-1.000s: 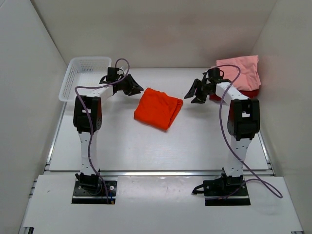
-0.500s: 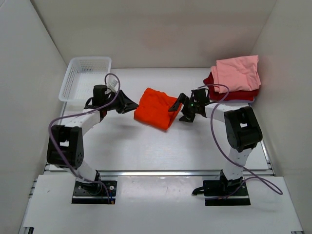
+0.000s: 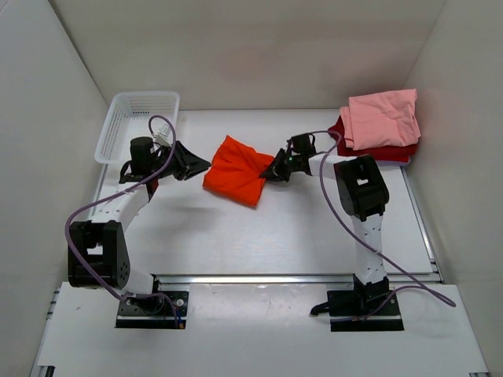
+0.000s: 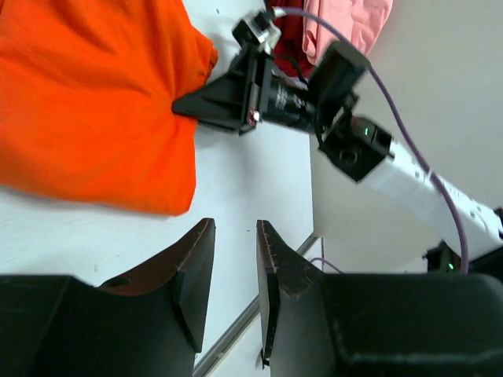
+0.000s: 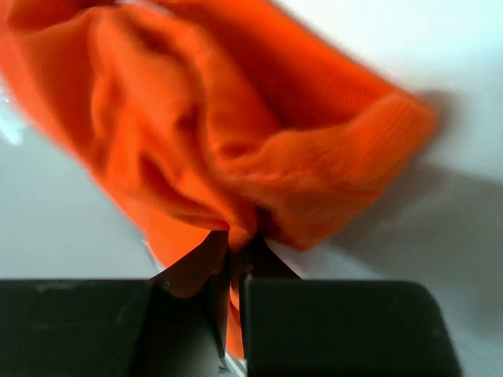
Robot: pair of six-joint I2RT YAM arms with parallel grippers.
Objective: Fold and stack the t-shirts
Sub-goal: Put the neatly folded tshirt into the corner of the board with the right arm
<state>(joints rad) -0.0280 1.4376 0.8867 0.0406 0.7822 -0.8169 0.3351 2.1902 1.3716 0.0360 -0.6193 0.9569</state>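
The bright orange t-shirt (image 3: 234, 169) lies bunched in the middle of the table. My right gripper (image 3: 272, 173) is shut on a pinch of its right edge; in the right wrist view the orange t-shirt (image 5: 236, 118) bulges out above the gripper (image 5: 236, 245). My left gripper (image 3: 206, 165) is held high at the shirt's left edge, open by a narrow gap. In the left wrist view the gripper (image 4: 236, 236) holds nothing, with the orange t-shirt (image 4: 86, 102) just beyond it. The light pink t-shirt (image 3: 383, 116) lies folded on the dark red t-shirt (image 3: 377, 151) at the far right.
A white mesh basket (image 3: 134, 118) stands at the far left corner, just behind the left arm. White walls close in the table on three sides. A metal rail (image 3: 291, 277) runs along the table's near edge.
The left arm rose, and the right came down and in toward the orange t-shirt. The right gripper shut on the shirt's right edge. The shirt has shifted slightly left.
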